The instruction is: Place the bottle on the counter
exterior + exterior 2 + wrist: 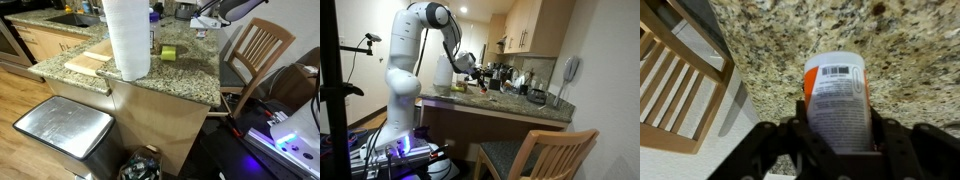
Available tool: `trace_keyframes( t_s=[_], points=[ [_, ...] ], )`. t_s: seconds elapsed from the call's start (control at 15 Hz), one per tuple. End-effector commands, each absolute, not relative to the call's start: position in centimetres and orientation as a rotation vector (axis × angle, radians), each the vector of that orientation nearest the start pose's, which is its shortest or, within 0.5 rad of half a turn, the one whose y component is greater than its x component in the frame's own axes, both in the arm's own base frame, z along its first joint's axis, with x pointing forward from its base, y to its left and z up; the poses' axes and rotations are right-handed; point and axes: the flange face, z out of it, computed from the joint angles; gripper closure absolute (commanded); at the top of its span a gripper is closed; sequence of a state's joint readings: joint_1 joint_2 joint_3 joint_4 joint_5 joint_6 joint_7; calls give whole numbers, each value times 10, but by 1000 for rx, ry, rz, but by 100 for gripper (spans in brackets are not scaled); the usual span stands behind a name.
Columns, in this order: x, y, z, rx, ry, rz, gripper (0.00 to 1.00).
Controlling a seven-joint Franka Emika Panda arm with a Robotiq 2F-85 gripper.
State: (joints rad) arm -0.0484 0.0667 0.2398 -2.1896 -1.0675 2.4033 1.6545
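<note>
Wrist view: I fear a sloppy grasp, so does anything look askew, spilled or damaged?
Nothing stands out. The bottle is held about centred between the jaws, and its barcode label looks intact. The speckled counter behind it shows no spill or damage. Whether the bottle already touches the counter cannot be told.

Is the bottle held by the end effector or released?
Held: wrist view shows the bottle between the fingers of the end effector, over the counter. Whether it touches the counter, I cannot tell.

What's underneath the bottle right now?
The granite counter lies below the bottle, which the gripper holds. The patch straight beneath it is covered, so contact cannot be judged.
</note>
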Motion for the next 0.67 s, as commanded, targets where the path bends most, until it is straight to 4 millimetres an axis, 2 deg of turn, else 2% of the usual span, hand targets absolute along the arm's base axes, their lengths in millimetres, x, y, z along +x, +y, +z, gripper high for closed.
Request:
trace_keyframes(
  t_s=[0.0,0.07,0.4,0.6],
  points=[
    [549,99,375,-3080,1115,-1160,75],
    [549,98,376,-3095,1114,-1197,75],
    [555,98,378,-2941,1238,-1395,75],
    [554,99,376,-2884,1292,-1418,75]
  ],
)
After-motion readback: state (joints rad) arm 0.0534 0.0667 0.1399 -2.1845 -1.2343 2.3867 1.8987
